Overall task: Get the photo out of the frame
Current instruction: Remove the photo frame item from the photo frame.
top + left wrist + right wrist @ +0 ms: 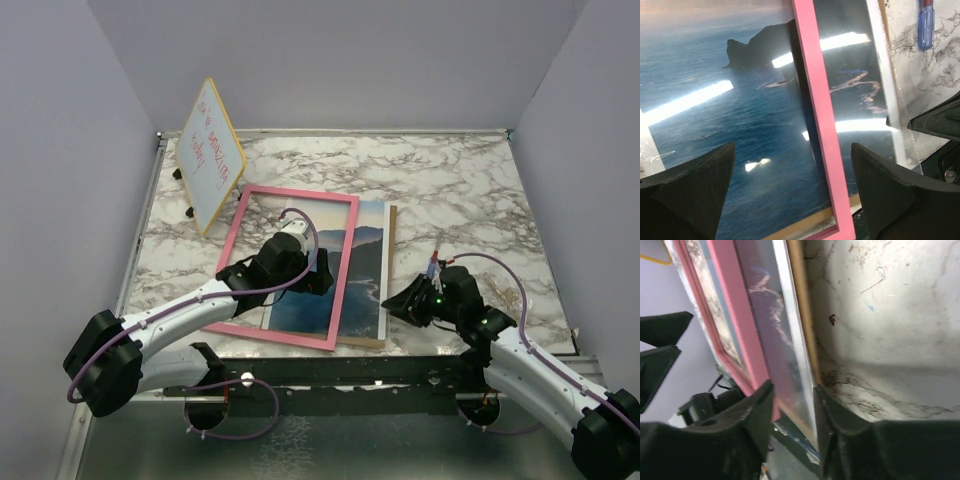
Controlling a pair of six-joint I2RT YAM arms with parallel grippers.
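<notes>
The pink frame (pixel 300 192) lies flat at the table's middle left, turned slightly. The photo (pixel 365 260) of a dark headland over blue sea lies on a brown backing board (pixel 391 270). It is shifted right, partly under the frame's right bar. My left gripper (pixel 318 272) hovers open over that bar; its wrist view shows the frame (pixel 817 100) and photo (pixel 715 100) between wide-apart fingers, left gripper (pixel 792 147). My right gripper (pixel 393 303) is at the stack's near right corner. Its fingers (pixel 755 410) straddle the photo (pixel 767 305) edge, right gripper (pixel 793 386) still apart.
A yellow-edged whiteboard (pixel 210 155) with red writing stands tilted at the back left. A small blue-handled tool (pixel 434 265) lies on the marble right of the photo, also in the left wrist view as a blue tool (pixel 925 25). Grey walls enclose the table.
</notes>
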